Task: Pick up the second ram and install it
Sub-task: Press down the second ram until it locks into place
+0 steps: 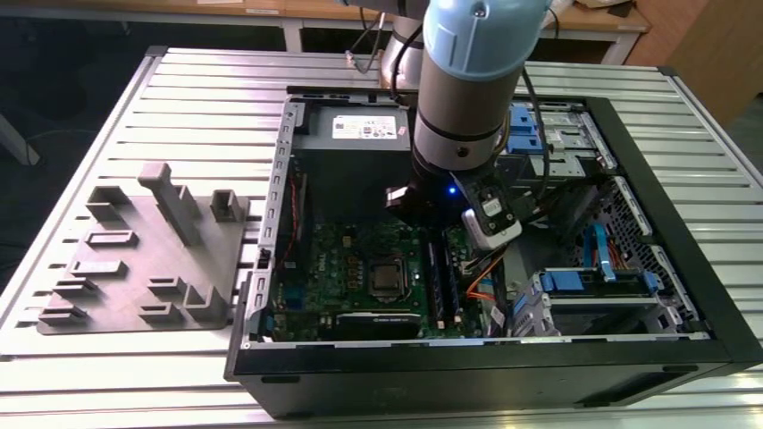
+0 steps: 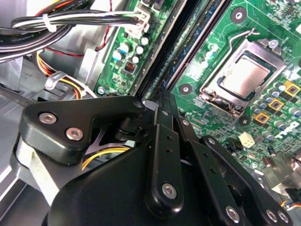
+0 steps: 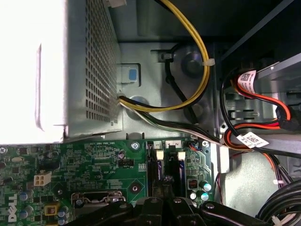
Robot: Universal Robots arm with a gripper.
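Black linkage bars of the tool crowd the second wrist view, its tip dipped low inside the open computer case. The tool is clenched shut, but I cannot tell whether it holds anything. Straight ahead of the tip runs the second ram, a dark blue-black stick lying along the long black slot rails of the green motherboard. The tool's tip sits right at the stick's near end, though I cannot tell whether they touch or whether the stick is pressed fully home.

Just to one side of the rails is the processor socket, its metal frame and silver lid catching the light. On the other side of the tool a bundle of black and white cables ends in a white plug at the board's edge.

Beyond the far ends of the rails the grey perforated power supply stands against the case wall, with a yellow cable looping past it. Blue drive brackets sit farther from the tool, at the case's other side.

Well away from the tool, outside the case, a grey moulded fixture lies on the ribbed metal worktop.
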